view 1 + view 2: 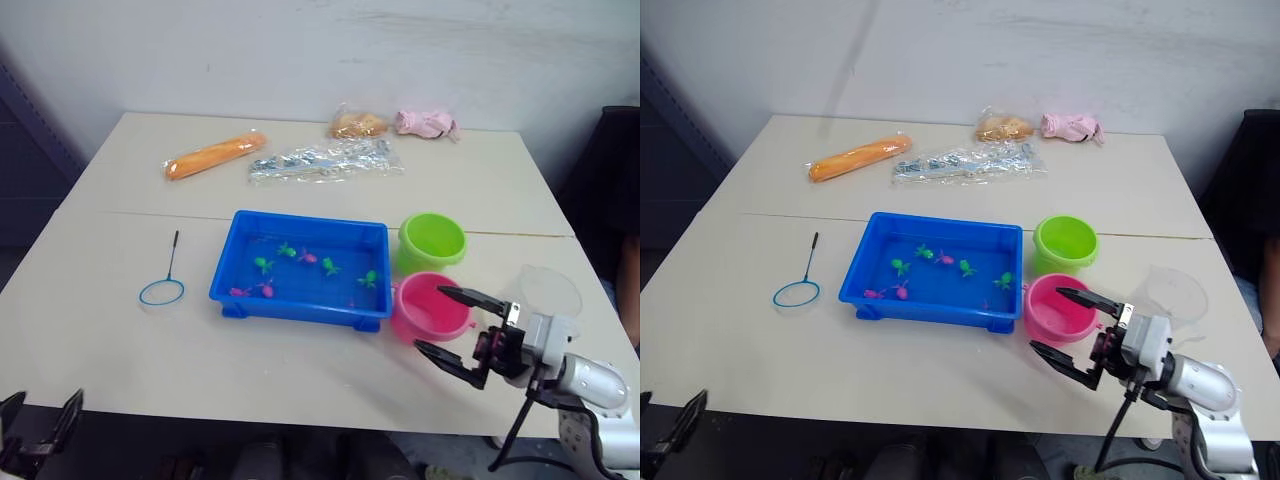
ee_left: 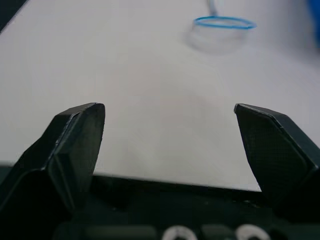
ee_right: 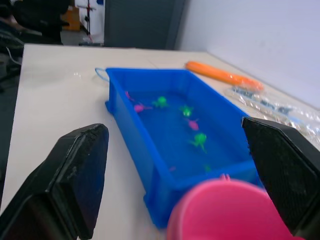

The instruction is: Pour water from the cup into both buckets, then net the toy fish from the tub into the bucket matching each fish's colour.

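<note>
My right claw [image 1: 455, 324] hangs wide open and empty beside the pink bucket [image 1: 430, 306], partly masking the clear cup [image 1: 545, 290]. My left claw [image 2: 170, 145], also spread and empty, sits at the counter [image 1: 300, 370] edge, mostly cut off, facing the net [image 1: 163, 287].

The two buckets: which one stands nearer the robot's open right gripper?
The pink bucket. It sits just ahead of the right gripper, beside the blue tub's near corner, while the lime green bucket stands behind it, farther from the gripper.
</note>
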